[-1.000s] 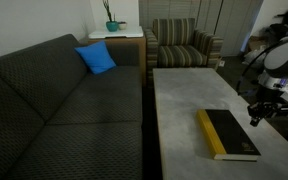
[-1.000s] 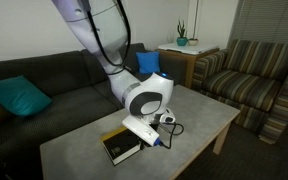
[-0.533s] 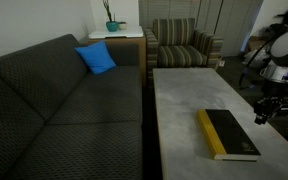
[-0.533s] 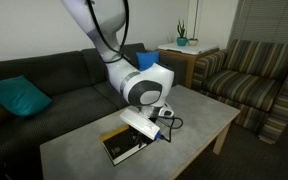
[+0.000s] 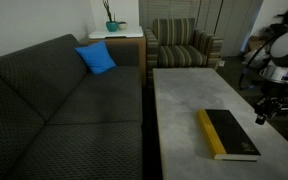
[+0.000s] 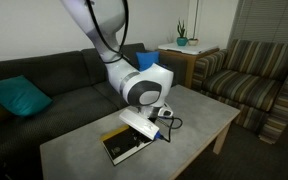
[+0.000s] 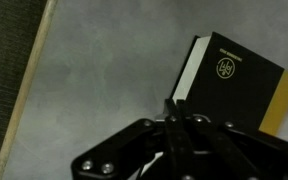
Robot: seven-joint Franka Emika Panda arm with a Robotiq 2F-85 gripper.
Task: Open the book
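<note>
Book closed, flat on table; gripper beside it, jaws together.

Book [image 5: 227, 133] lies lower right in an exterior view on the grey table [image 5: 179, 110], black cover up, yellow strip along its left edge. Gripper [image 5: 261, 116] hangs at the frame's right edge, just beside the book's far corner. Wrist view: book [image 7: 239, 85] in the upper right, white page edge facing left, yellow along the right. Gripper [image 7: 174, 108] rises from bottom centre, fingers pressed together, tips close to the middle of the book's left page edge; contact cannot be told. Nothing seen between them. Sofa [image 5: 64, 100] fills the left, blue cushion [image 5: 96, 58] on it.
</note>
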